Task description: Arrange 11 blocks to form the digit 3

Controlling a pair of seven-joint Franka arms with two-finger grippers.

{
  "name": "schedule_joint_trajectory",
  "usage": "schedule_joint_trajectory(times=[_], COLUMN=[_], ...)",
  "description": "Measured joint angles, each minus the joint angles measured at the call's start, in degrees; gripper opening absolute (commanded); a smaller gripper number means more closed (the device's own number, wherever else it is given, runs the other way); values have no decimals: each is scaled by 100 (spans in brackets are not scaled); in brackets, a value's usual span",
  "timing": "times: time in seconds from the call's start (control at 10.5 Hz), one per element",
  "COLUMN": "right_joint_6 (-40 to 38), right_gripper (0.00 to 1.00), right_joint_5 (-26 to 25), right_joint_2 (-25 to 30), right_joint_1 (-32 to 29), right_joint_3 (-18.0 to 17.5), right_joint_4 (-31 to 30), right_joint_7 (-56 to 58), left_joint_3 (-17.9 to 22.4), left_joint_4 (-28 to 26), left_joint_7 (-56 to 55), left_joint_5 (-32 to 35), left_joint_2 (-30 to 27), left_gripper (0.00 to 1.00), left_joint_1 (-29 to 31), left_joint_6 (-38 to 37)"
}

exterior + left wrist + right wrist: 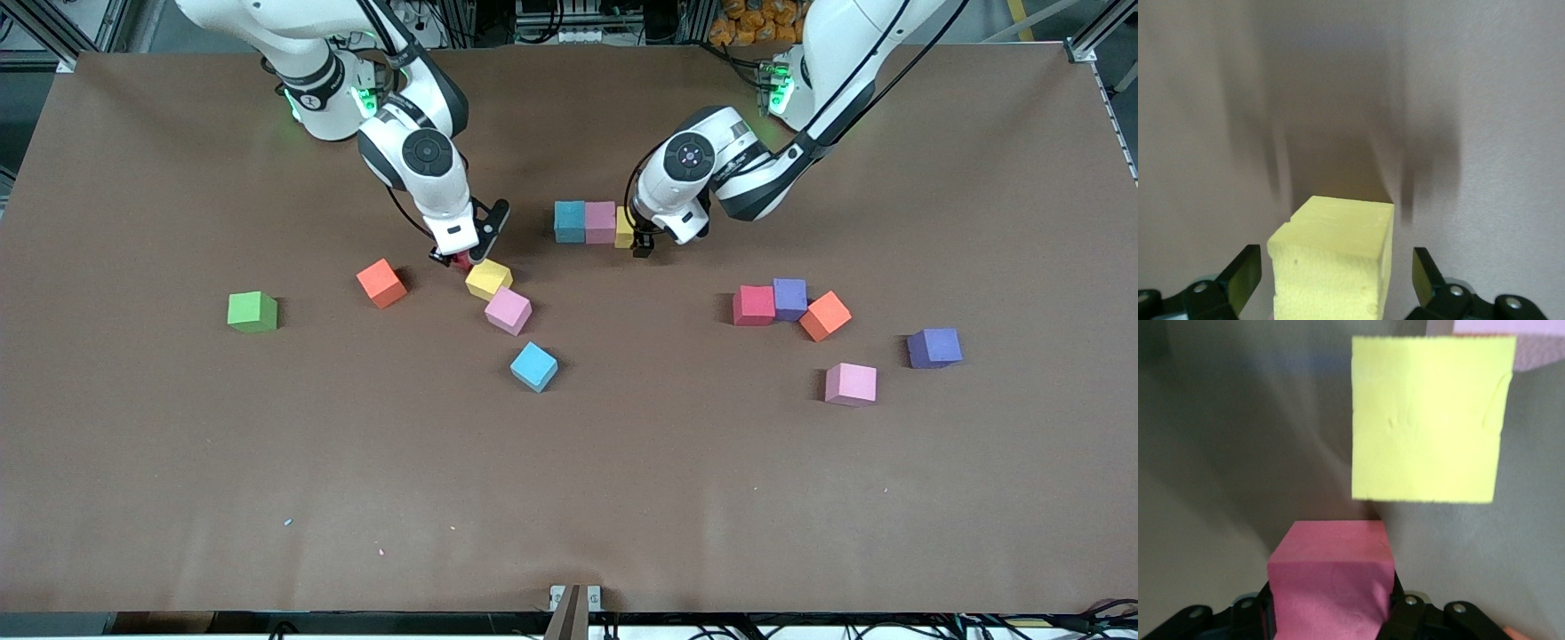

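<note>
A short row of blocks lies mid-table: cyan (569, 221), pink (601, 222), then a yellow block (624, 228) at the left arm's end of the row. My left gripper (642, 244) stands over that yellow block (1338, 253). Its fingers (1245, 267) are open, with a gap on each side of the cube. My right gripper (458, 260) is shut on a red block (1331, 580), low beside a loose yellow block (488, 278) (1431, 420).
Toward the right arm's end lie loose orange (382, 283), pink (508, 310) and cyan (533, 366) blocks and a lone green cube (252, 312). Toward the left arm's end lie red (754, 305), purple (789, 298), orange (825, 316), purple (934, 348) and pink (851, 384) blocks.
</note>
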State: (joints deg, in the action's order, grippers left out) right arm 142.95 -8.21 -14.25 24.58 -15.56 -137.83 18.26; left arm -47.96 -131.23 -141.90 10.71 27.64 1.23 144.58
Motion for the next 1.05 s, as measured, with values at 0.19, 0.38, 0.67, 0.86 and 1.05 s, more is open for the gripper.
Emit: schedule_joint_trajectory(times=[0.19, 0.38, 0.67, 0.86, 1.05], right_joint_6=[-349, -553, -1060, -1219, -1224], right_gripper=[0, 0, 0, 0, 0], right_joint_5=[47, 382, 1189, 1326, 1534], right_joint_2=[212, 420, 812, 1033, 1141], right_joint_1=[0, 5, 28, 93, 186], right_joint_3=[-18, -72, -150, -251, -289], right_joint_4=[46, 58, 79, 79, 103], right_joint_7=[-188, -466, -913, -1608, -2285], left_joint_3=[-246, -551, -647, -635, -598], left_joint_4=[295, 414, 692, 1051, 1360], left_joint_7=[-77, -140, -67, 471, 1415], left_joint_5=[3, 7, 14, 24, 32], left_joint_2=[-61, -306, -735, -844, -846], left_gripper=[100, 100, 100, 100, 100], left_joint_1=[23, 22, 45, 335, 823], left_joint_6=[-368, -667, -1241, -1683, -2065])
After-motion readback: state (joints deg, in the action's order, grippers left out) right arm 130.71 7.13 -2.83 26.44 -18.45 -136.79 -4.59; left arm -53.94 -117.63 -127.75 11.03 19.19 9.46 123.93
